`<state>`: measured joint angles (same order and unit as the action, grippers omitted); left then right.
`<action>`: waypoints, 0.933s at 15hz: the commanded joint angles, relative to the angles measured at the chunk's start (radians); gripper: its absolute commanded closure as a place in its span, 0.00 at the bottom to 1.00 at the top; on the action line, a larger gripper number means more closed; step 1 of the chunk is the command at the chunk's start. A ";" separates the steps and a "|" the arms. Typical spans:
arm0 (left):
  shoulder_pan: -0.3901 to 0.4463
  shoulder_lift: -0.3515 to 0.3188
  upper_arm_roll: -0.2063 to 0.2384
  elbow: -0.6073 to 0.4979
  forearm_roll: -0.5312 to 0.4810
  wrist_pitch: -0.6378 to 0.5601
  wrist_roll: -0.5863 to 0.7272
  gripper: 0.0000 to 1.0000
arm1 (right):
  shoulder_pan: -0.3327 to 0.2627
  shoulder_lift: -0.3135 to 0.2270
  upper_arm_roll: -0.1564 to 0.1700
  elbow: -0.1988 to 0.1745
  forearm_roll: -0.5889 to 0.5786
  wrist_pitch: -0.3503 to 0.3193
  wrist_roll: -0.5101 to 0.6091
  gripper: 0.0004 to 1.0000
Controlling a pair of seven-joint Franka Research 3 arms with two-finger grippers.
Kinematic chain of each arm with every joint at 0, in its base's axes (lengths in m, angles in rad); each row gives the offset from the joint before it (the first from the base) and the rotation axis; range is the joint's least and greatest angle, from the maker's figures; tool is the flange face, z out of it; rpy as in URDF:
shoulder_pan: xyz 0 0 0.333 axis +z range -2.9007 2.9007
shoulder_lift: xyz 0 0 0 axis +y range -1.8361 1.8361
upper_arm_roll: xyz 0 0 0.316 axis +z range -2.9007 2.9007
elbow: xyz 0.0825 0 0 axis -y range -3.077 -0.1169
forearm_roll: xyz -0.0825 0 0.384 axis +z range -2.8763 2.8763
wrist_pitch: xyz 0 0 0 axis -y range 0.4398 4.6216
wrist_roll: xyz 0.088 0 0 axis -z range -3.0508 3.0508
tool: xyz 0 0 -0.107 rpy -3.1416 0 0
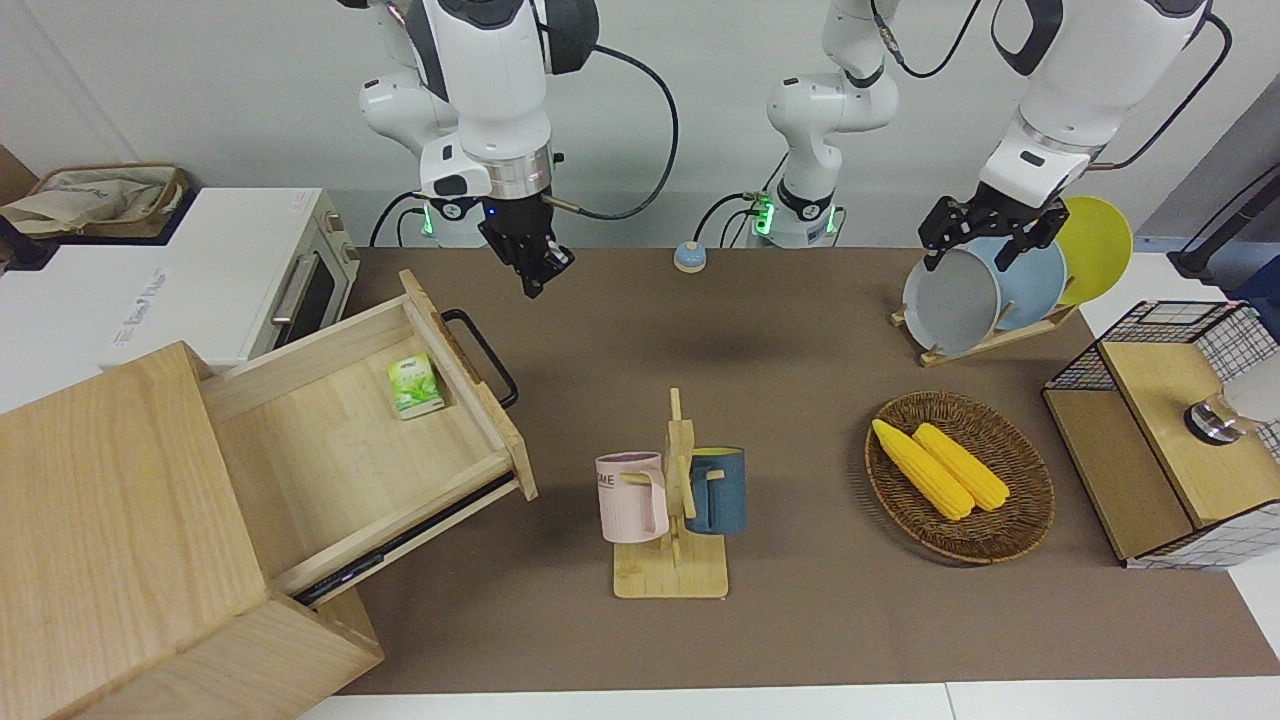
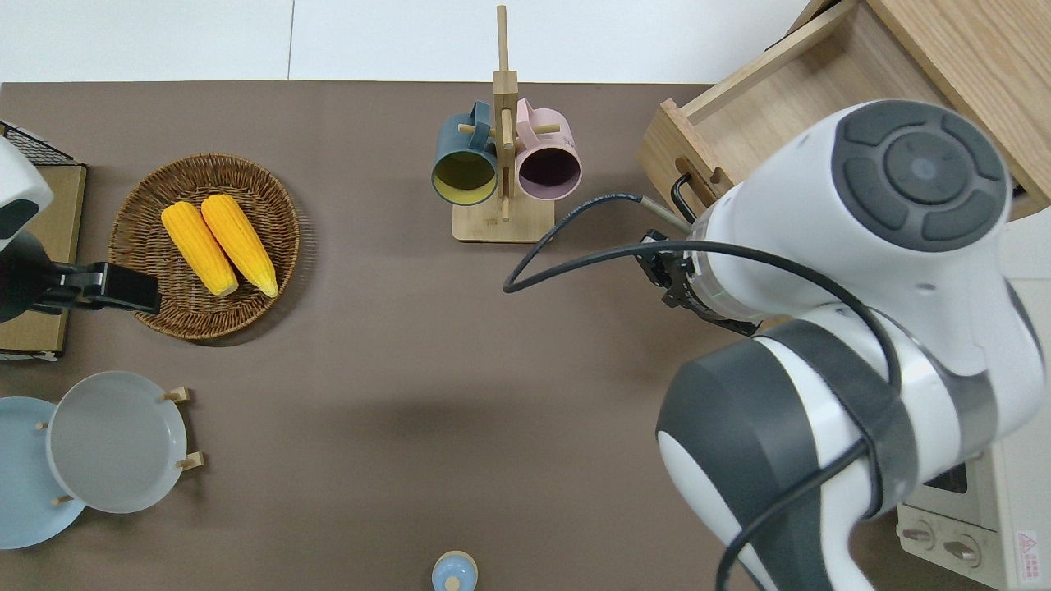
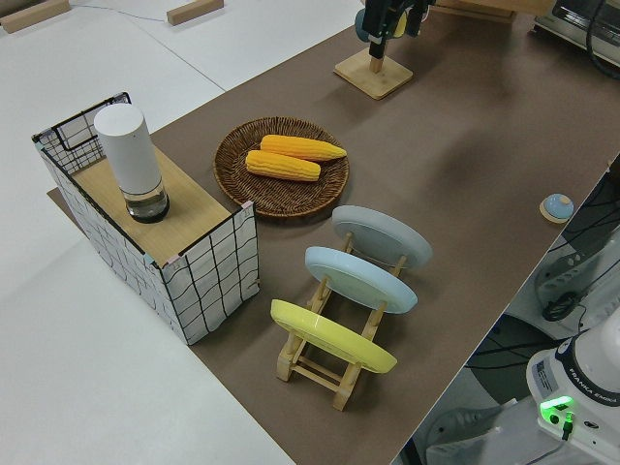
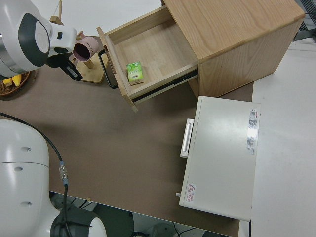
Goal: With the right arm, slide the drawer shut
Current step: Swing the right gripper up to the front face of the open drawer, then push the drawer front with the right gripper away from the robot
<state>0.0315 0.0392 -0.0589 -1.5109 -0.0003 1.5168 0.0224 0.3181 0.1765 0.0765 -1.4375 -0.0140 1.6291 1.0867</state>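
Front view shows my right gripper (image 1: 535, 270) hanging in the air near the drawer (image 1: 345, 440), holding nothing; its fingers look close together, though I cannot tell for sure how far apart they stand. My left arm is parked.

That drawer stands pulled far out of the pale wooden cabinet (image 1: 110, 520) at the right arm's end of the table, its front panel (image 1: 470, 385) facing the open brown mat. On that panel sits the black loop handle (image 1: 482, 357), and inside the drawer, close to the panel, lies a small green packet (image 1: 415, 385). Beside the cabinet and nearer to the robots is the white oven (image 1: 215, 275).

From overhead, my wrist hides most of the handle; only its bend (image 2: 680, 190) shows, just beside my gripper.

I judge the drawer stiff and fairly light: thin wood walls, nearly empty, riding on dark runners visible under its side. It should glide with a steady push rather than need force. No grasp seems called for; I would set my fingers flat against the front panel, near its middle beside the handle, and press squarely along the runners. Pushing at a corner could skew it and make it bind. The wood face may be a little slick, so contact low and centred is safer. The packet may shift if the drawer stops hard.
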 commanded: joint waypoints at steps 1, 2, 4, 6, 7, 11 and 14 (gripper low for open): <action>0.005 0.011 -0.007 0.026 0.017 -0.020 0.010 0.01 | 0.006 0.041 0.002 0.009 0.008 0.021 0.146 1.00; 0.005 0.011 -0.007 0.026 0.017 -0.020 0.010 0.01 | 0.006 0.053 0.002 0.008 0.008 0.021 0.174 1.00; 0.005 0.011 -0.007 0.024 0.017 -0.020 0.010 0.01 | 0.003 0.075 0.000 0.003 0.009 0.021 0.223 1.00; 0.005 0.011 -0.007 0.024 0.017 -0.020 0.010 0.01 | -0.002 0.090 0.000 -0.006 0.009 0.020 0.234 1.00; 0.005 0.011 -0.007 0.026 0.017 -0.020 0.008 0.01 | -0.007 0.098 0.000 -0.009 0.009 0.021 0.234 1.00; 0.005 0.011 -0.007 0.024 0.017 -0.020 0.010 0.01 | -0.020 0.124 -0.010 -0.009 0.006 0.043 0.222 1.00; 0.005 0.011 -0.007 0.024 0.017 -0.020 0.010 0.01 | -0.045 0.139 -0.012 -0.009 0.000 0.074 0.216 1.00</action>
<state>0.0315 0.0392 -0.0589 -1.5109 -0.0003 1.5168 0.0224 0.3054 0.3028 0.0575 -1.4415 -0.0133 1.6609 1.2979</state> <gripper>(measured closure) 0.004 0.991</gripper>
